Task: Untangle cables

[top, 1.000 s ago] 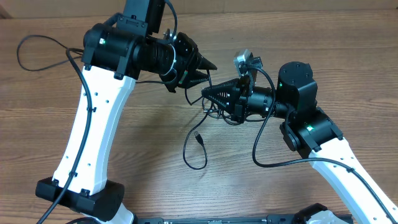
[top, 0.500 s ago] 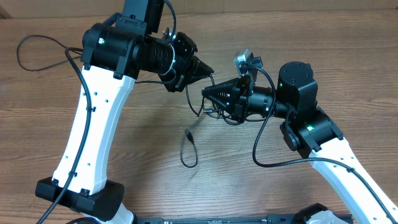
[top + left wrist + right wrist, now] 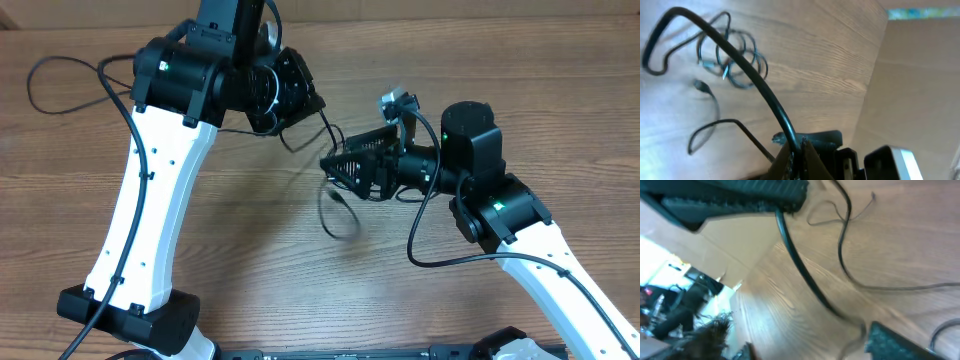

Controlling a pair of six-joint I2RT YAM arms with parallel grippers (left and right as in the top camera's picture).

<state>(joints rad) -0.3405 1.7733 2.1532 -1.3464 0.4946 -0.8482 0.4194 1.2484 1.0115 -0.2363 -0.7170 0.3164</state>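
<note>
My left gripper (image 3: 312, 102) is raised over the table's middle and shut on a black cable (image 3: 326, 127). The left wrist view shows the jaws (image 3: 799, 148) pinching that cable (image 3: 747, 70), which arcs away up and to the left. Below it a small coiled bundle of cables (image 3: 733, 61) lies on the wood. In the overhead view a loop (image 3: 336, 214) dangles under my right gripper (image 3: 331, 165), which stands open. From the right wrist the held cable (image 3: 801, 267) runs down toward the wide gap (image 3: 815, 345) between the fingers.
The wooden table (image 3: 230, 250) carries both arms. A thicker arm cable (image 3: 60, 85) loops at the far left, and another (image 3: 440, 262) sags below the right arm. A thin cord (image 3: 842, 245) trails across the wood in the right wrist view.
My right gripper has opened and let go of the cables. The left gripper has closed on a cable and tilted upward with it. The dangling loop has swung right.
</note>
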